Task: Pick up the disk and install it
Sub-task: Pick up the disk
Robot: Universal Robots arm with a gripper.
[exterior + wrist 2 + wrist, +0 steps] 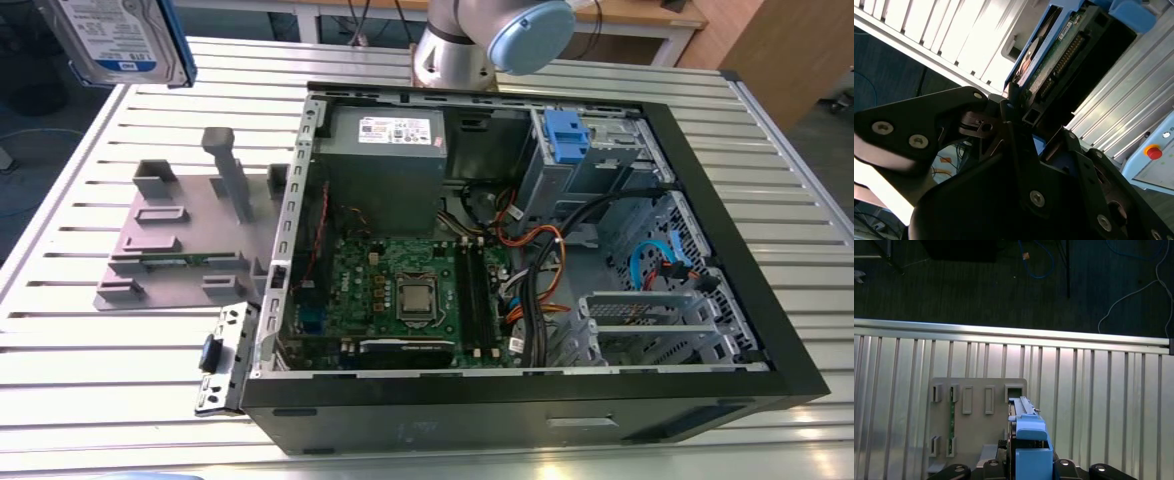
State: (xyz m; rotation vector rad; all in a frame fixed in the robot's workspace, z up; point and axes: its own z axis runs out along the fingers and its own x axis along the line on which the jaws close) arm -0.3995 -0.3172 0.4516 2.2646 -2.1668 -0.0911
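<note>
One disk [123,40], a silver hard drive in a blue bracket, hangs in the air at the exterior view's upper left, over the slatted aluminium table [67,200]; in the first wrist view it is above the grey holder plate [979,385]. The open computer case [467,425] lies beside that plate; in the second wrist view the gripper [1014,107] has its black fingers clamped on the disk's end.
</note>
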